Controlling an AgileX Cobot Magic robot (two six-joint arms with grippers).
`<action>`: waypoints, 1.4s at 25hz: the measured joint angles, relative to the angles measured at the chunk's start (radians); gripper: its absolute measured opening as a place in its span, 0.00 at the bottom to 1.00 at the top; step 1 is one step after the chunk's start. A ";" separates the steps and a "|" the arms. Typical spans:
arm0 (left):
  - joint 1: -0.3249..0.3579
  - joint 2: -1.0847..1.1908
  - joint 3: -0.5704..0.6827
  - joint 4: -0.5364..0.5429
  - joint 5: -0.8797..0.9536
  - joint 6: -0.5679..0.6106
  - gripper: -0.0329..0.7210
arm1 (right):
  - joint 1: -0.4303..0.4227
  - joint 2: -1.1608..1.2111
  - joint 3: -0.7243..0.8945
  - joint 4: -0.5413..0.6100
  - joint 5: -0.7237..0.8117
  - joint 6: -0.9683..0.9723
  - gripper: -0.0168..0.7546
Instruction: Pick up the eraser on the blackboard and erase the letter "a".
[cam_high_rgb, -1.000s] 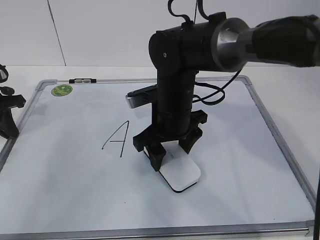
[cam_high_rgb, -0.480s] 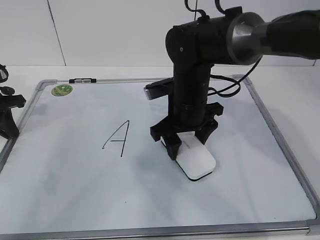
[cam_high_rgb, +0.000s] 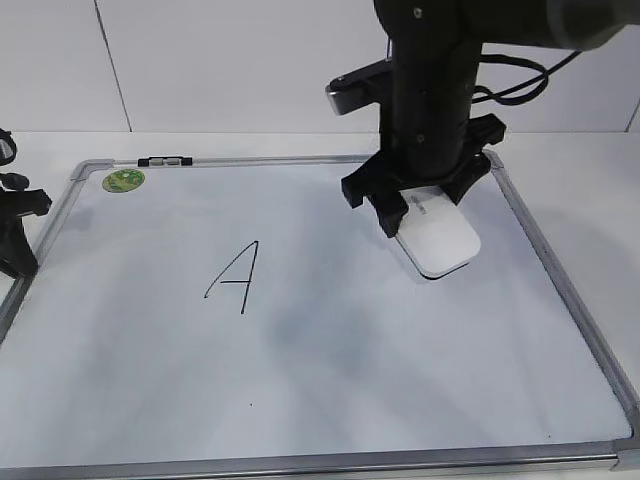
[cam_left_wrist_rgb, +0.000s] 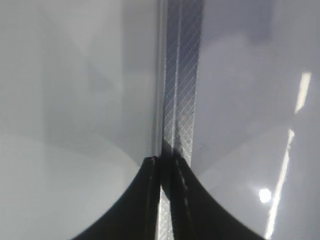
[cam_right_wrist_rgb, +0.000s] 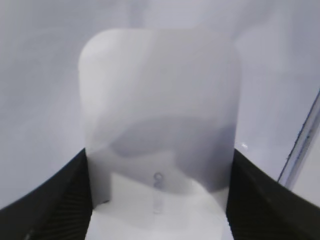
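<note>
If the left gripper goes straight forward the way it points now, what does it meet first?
Probably the blackboard's metal frame: the shut left gripper points along that strip, low over it. Depth is unclear, so it may only skim above.

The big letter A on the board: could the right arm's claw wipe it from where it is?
Probably yes. The right claw grips the eraser over the board, and only bare board lies between it and the letter A.

eraser blurred, near end cut off, left claw tips only

table – white, bare right of the frame | wall – pale, one dark vertical seam
</note>
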 joint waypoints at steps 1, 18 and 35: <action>0.000 0.000 0.000 0.000 0.000 0.000 0.06 | -0.004 -0.002 0.000 -0.009 0.000 0.008 0.73; 0.000 0.000 0.000 -0.001 0.000 0.000 0.06 | -0.289 -0.002 0.000 0.094 0.002 0.003 0.73; 0.000 0.000 0.000 -0.004 0.000 0.000 0.06 | -0.392 0.089 -0.030 0.203 0.002 -0.079 0.73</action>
